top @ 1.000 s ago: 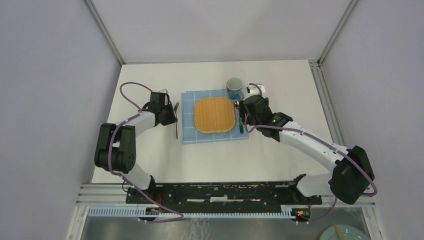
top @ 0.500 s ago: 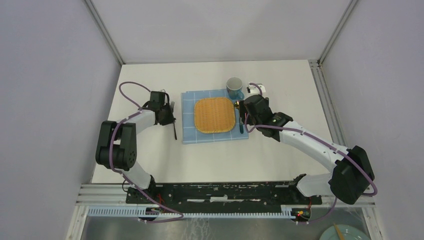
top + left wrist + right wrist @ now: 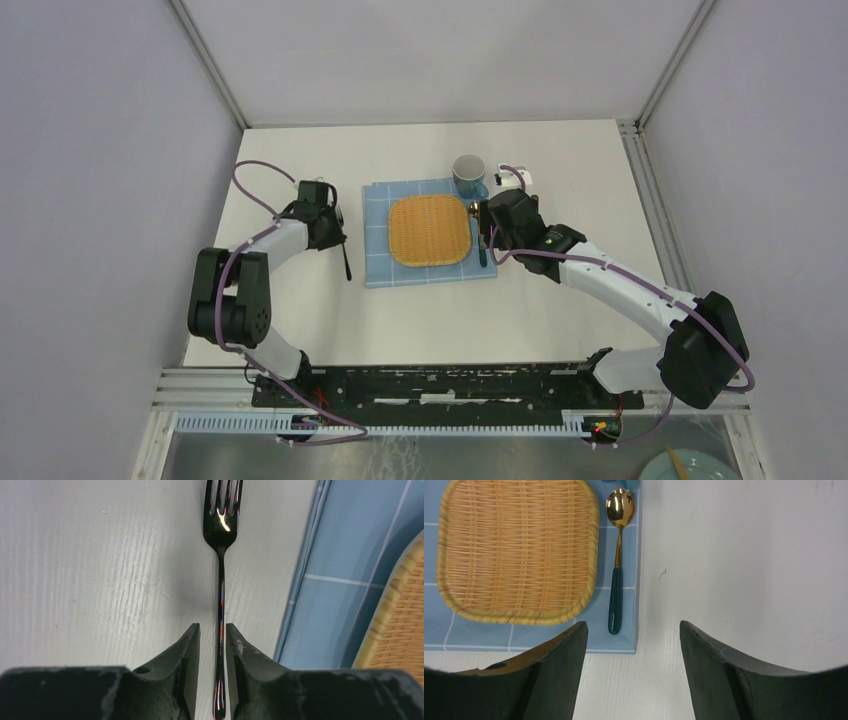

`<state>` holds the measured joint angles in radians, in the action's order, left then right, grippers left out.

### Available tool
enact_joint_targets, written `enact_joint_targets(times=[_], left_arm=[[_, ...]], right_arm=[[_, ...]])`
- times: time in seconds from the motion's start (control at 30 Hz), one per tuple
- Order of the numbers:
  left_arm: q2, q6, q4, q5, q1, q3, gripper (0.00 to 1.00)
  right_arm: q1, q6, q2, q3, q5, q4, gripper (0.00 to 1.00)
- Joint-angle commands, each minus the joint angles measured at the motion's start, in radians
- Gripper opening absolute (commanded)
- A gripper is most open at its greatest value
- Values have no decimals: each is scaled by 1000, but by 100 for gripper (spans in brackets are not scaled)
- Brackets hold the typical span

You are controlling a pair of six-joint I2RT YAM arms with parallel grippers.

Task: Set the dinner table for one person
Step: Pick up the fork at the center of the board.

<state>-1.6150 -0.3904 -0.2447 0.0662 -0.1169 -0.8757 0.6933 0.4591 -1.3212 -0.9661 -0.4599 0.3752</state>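
Left wrist: left fingers (image 3: 190, 670) narrow astride fork (image 3: 220, 580), grip unclear; right fingers (image 3: 554, 675) wide, empty

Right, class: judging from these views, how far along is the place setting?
Done: the woven tray sits on the blue cloth, the spoon lies beside it, and the mug stands at the cloth's far corner. In hand: the left gripper straddles the handle of the fork left of the cloth; whether it is clamped is unclear. The right gripper hangs open over the table. Left: probably just releasing the fork.
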Motion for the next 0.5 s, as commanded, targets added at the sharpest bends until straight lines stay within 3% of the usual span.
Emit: enact_joint_targets(times=[0.0, 0.23, 0.47], left_arm=[[68, -23, 2, 77, 5, -57, 33], [46, -66, -13, 181, -22, -65, 33], [-16, -121, -48, 312, -135, -127, 33]], right_arm=[[-3, 18, 30, 7, -1, -35, 73], [-3, 16, 29, 7, 0, -35, 73], [-2, 22, 27, 9, 3, -35, 73]])
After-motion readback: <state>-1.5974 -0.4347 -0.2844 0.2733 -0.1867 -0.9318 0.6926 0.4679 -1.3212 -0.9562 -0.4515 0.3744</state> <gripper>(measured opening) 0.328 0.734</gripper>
